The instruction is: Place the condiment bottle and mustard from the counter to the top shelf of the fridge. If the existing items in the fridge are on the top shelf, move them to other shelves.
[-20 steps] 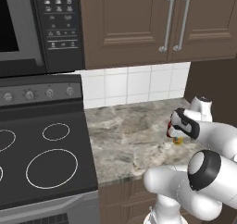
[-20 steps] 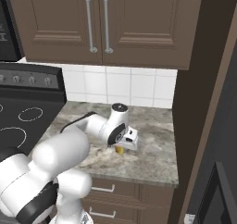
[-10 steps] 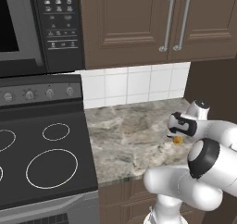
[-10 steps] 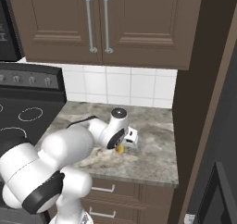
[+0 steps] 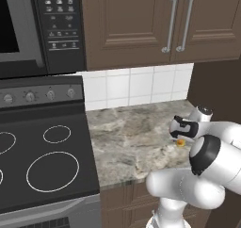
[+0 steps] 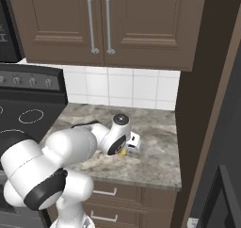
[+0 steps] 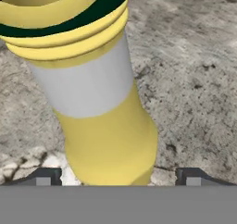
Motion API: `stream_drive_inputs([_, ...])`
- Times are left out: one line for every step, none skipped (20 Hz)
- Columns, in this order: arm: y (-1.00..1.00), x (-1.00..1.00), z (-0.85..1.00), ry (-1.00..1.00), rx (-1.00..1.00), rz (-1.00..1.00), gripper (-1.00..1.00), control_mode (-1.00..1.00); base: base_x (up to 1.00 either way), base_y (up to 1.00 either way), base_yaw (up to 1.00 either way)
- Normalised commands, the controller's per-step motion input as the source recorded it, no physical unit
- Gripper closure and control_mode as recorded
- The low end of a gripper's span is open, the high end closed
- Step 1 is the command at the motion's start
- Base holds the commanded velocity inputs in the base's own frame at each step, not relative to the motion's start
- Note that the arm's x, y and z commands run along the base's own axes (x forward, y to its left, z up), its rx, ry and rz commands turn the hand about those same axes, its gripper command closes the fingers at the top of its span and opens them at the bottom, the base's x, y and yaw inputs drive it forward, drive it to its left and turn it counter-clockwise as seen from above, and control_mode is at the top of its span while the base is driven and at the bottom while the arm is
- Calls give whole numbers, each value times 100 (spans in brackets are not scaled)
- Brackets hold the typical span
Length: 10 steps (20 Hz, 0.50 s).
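Note:
The mustard (image 7: 106, 140), a yellow squeeze bottle with a green band near its top, stands upright on the marbled counter (image 5: 127, 137). Up close it sits between my two dark fingertips (image 7: 44, 177), with a gap on each side. My gripper (image 5: 180, 137) hangs low over the counter's right end, open, straddling the bottle. Only a small yellow-orange patch of the mustard (image 6: 122, 151) peeks out under the hand (image 6: 126, 148) in both base views. The condiment bottle and the fridge with its top shelf are out of view.
A black stovetop (image 5: 42, 170) lies left of the counter, with a microwave (image 5: 28, 29) above it. Brown wall cabinets (image 6: 103, 24) hang over the white tiled backsplash. A tall dark brown panel (image 6: 197, 118) bounds the counter on the right.
The arm's elbow has risen while the hand has stayed over the mustard, sinking slightly around it. The bottle has not moved.

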Motion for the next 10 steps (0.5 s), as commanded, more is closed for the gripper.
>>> stream_drive_inputs([0, 6, -1, -9, 0, 0, 100, -100, 0, 0, 0])
stream_drive_inputs([0, 10, -3, -11, 0, 0, 100, -100, 0, 0, 0])
stream_drive_inputs([0, 9, -4, -9, 0, 0, 100, -100, 0, 0, 0])
stream_drive_inputs([0, 3, -1, -3, 0, 0, 100, -100, 0, 0, 0])
stream_drive_inputs([0, 0, 0, 0, 0, 0, 100, -100, 0, 0, 0])
stream_drive_inputs([0, 0, 0, 0, 0, 0, 100, -100, 0, 0, 0])
stream_drive_inputs([0, 0, 0, 0, 0, 0, 100, -100, 0, 0, 0])
stream_drive_inputs([0, 0, 0, 0, 0, 0, 100, -100, 0, 0, 0])
stream_drive_inputs([0, 0, 0, 0, 0, 0, 100, -100, 0, 0, 0])
stream_drive_inputs([0, 0, 0, 0, 0, 0, 100, -100, 0, 0, 0])
